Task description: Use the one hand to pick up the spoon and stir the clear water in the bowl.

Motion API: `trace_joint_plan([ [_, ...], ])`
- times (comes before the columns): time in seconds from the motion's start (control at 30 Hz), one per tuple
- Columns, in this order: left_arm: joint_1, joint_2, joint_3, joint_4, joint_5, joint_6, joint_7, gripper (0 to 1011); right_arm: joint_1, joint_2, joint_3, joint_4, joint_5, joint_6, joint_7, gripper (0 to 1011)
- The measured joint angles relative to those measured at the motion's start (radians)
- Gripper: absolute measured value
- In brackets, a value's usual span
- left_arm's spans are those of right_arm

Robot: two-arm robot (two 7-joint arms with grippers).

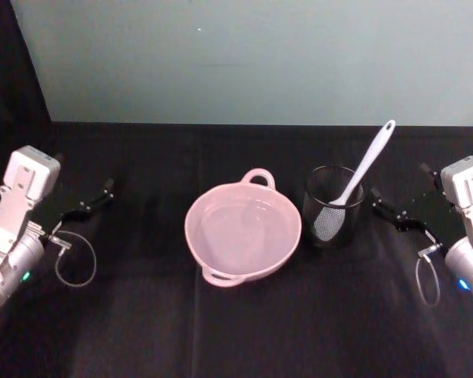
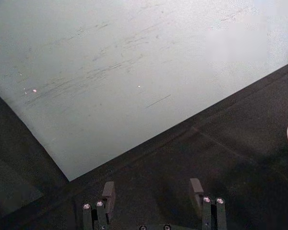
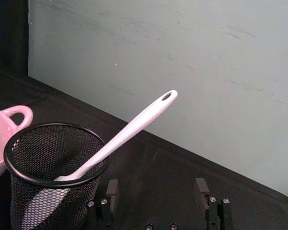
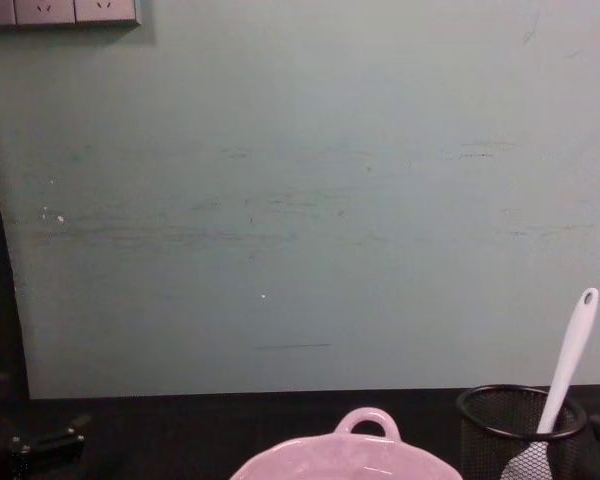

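Spoon stands blade-down in mesh cup, right of bowl. Right pincer sits beside the cup, fingers apart, empty. Grip mid-handle and lift straight up, or the cup tips. Left pincer parked far left, apart.

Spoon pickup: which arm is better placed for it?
Right. The spoon stands in the black mesh cup on the right side of the bowl, close by the open right gripper. The left gripper, also open, sits beyond the bowl, farther away.

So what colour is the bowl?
Pale pink; the bowl shows best in the head view.
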Motion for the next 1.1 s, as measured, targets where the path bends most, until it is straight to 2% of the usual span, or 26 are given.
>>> trace_joint_plan([
  [0.4, 0.0, 0.0, 0.0, 0.0, 0.0, 0.0, 0.0, 1011, 0.0, 0.0, 0.005, -0.002, -0.001, -0.002, 0.002, 1003],
  [0.5, 0.0, 0.0, 0.0, 0.0, 0.0, 0.0, 0.0, 1011, -0.003, 0.007, 0.017, -0.016, -0.001, -0.003, 0.014, 1003],
  [0.67, 0.0, 0.0, 0.0, 0.0, 0.0, 0.0, 0.0, 1011, -0.027, 0.03, 0.061, -0.074, 0.014, 0.015, 0.025, 1003],
  [0.77, 0.0, 0.0, 0.0, 0.0, 0.0, 0.0, 0.0, 1011, -0.062, 0.049, 0.106, -0.127, 0.052, 0.03, 0.037, 1002],
  [0.87, 0.0, 0.0, 0.0, 0.0, 0.0, 0.0, 0.0, 1011, -0.086, 0.056, 0.134, -0.157, 0.087, 0.034, 0.053, 1003],
  [0.9, 0.0, 0.0, 0.0, 0.0, 0.0, 0.0, 0.0, 1011, -0.103, 0.06, 0.151, -0.179, 0.119, 0.038, 0.07, 1003],
  [0.97, 0.0, 0.0, 0.0, 0.0, 0.0, 0.0, 0.0, 1011, -0.12, 0.062, 0.172, -0.199, 0.154, 0.045, 0.088, 1003],
  [1.0, 0.0, 0.0, 0.0, 0.0, 0.0, 0.0, 0.0, 1011, -0.136, 0.063, 0.192, -0.22, 0.196, 0.057, 0.111, 1002],
  [1.1, 0.0, 0.0, 0.0, 0.0, 0.0, 0.0, 0.0, 1011, -0.157, 0.06, 0.22, -0.246, 0.26, 0.081, 0.143, 1002],
])
